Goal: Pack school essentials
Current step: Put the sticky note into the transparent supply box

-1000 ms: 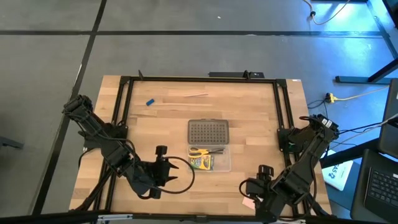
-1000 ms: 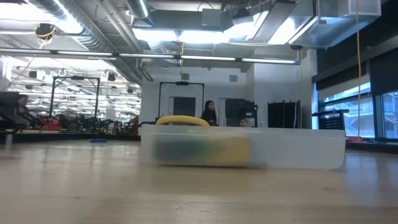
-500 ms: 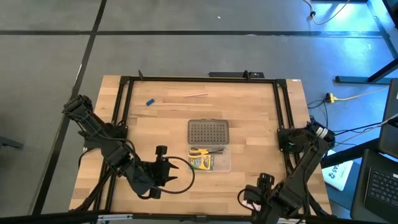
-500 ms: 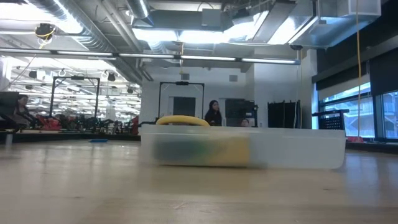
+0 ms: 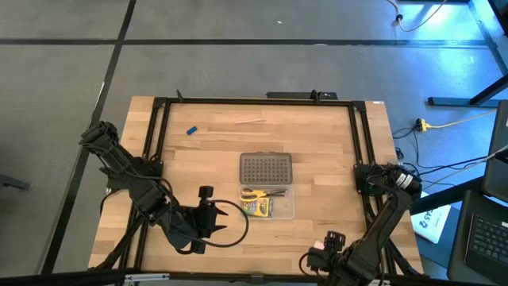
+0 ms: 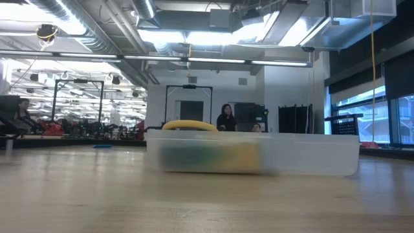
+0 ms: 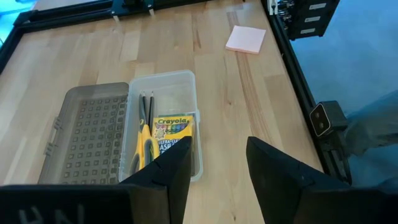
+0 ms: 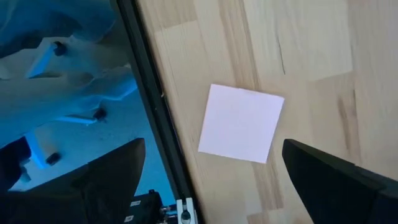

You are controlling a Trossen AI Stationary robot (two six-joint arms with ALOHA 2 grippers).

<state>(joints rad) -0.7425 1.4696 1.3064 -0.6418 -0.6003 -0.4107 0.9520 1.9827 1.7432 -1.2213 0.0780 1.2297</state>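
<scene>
The flat, square, pink sticky-note pad (image 8: 241, 123) lies on the pale wooden desk (image 5: 317, 159) near its front edge, close by the black rail, and nothing is touching it. It sits right under the right pincer (image 8: 211, 180), in the gap between that pincer's two dark fingers (image 8: 109, 171). Those fingers are spread wide and hold nothing. The pad is square, so it has no long side to line up with; its edges sit a little turned against the line of the fingers. I think the right pincer only needs to go straight down and then squeeze the pad. The right arm is much the nearer one. The left pincer (image 7: 214, 165) waits over the front of the desk, a good way off. Its fingers stand a little apart and hold nothing. Past it is the clear plastic box (image 7: 163, 124), open, with the yellow-handled scissors (image 7: 144, 146) and the green-and-yellow crayon box (image 7: 172, 134) already inside.
</scene>
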